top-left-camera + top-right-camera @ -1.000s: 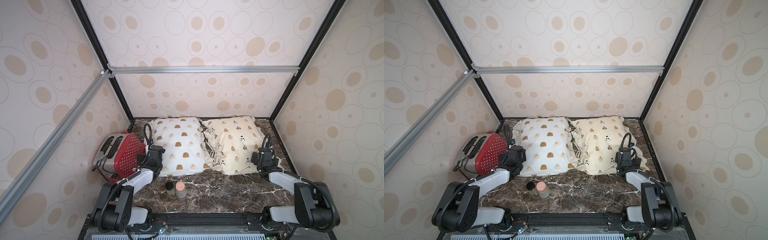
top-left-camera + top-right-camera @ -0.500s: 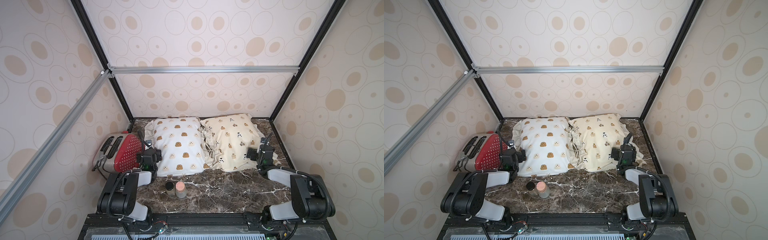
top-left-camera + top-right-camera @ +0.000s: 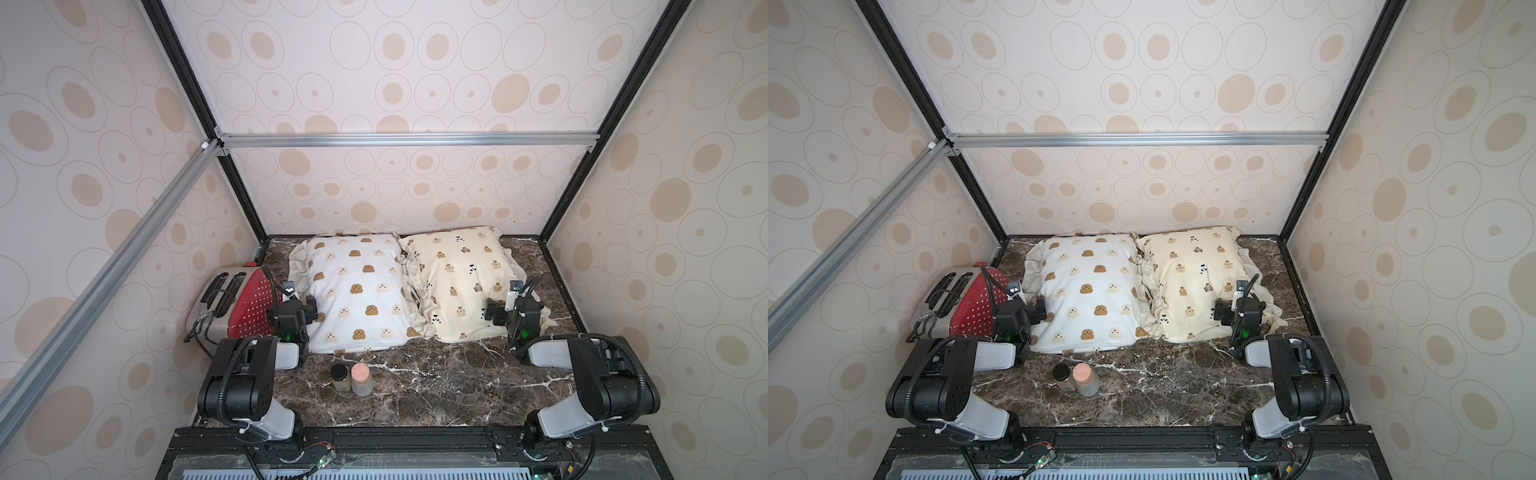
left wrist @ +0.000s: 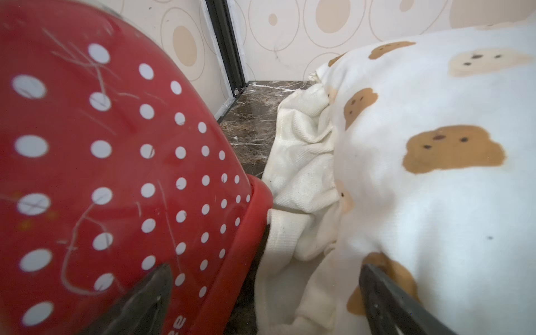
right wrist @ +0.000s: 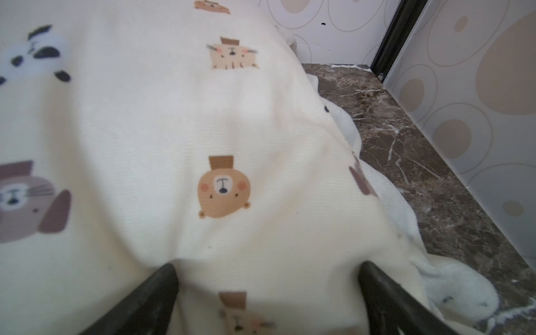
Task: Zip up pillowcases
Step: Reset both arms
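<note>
Two pillowcases lie side by side at the back of the marble table. The white pillowcase (image 3: pixel 357 291) (image 3: pixel 1092 291) (image 4: pixel 435 179) has brown and cream bears. The cream-yellow pillowcase (image 3: pixel 457 274) (image 3: pixel 1196 274) (image 5: pixel 203 124) has small bears and pandas. My left gripper (image 3: pixel 311 309) (image 3: pixel 1040 311) (image 4: pixel 266 268) is open at the white one's near left ruffle, between it and the toaster. My right gripper (image 3: pixel 508 311) (image 3: pixel 1231 312) (image 5: pixel 267 266) is open, its spread jaws resting on the cream-yellow one's near right corner. No zip shows in any view.
A red toaster (image 3: pixel 237 303) (image 4: pixel 101 174) with white dots stands against the left wall, touching the white ruffle. Two small jars (image 3: pixel 340 376) (image 3: pixel 360 379) stand on the marble table (image 3: pixel 436 382) in front of the white pillowcase. Patterned walls close three sides.
Both arms have folded back, their elbows drawn away from the front edge. The grippers stay wide open at the pillowcases' near outer corners. The cream-yellow pillowcase has shifted slightly toward the back.
</note>
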You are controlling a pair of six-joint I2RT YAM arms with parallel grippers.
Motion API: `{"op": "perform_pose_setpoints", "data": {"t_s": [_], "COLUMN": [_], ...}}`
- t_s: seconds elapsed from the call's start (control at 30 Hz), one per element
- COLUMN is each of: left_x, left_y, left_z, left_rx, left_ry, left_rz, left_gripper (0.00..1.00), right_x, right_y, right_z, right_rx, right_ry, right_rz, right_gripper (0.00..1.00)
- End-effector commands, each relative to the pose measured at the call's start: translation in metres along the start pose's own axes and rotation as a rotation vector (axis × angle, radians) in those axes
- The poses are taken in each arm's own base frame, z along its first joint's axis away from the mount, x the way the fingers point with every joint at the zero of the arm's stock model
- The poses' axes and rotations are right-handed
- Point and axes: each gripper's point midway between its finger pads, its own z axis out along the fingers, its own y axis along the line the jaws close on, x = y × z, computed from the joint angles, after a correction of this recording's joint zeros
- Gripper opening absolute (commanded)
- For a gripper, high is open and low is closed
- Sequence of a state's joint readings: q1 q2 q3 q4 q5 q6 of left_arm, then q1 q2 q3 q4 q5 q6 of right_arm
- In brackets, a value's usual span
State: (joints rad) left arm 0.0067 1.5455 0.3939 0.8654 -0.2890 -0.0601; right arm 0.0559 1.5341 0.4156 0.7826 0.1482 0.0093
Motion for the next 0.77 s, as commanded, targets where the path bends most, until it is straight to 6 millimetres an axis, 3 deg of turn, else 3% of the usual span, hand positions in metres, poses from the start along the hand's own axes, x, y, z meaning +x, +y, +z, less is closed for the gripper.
{"op": "perform_pose_setpoints", "data": {"t_s": [0.0,0.73], "left_x": [-0.0107,-0.0105], "left_y": [-0.001,-0.0017], "left_z": [0.0014,0.0014], "left_rx": [0.006,0.007], "left_ry": [-0.022,-0.022], "left_rz": [-0.02,-0.016], "left_gripper": [0.99,0.99], "right_x": [-0.0053,-0.0055], "right_y": [0.0054,0.0052], "right_z": [0.001,0.0011], "right_rx": [-0.027,-0.026], "right_ry": [-0.016,-0.017], "right_rz": [-0.014,-0.014], "right_gripper": [1.0,1.0]}}
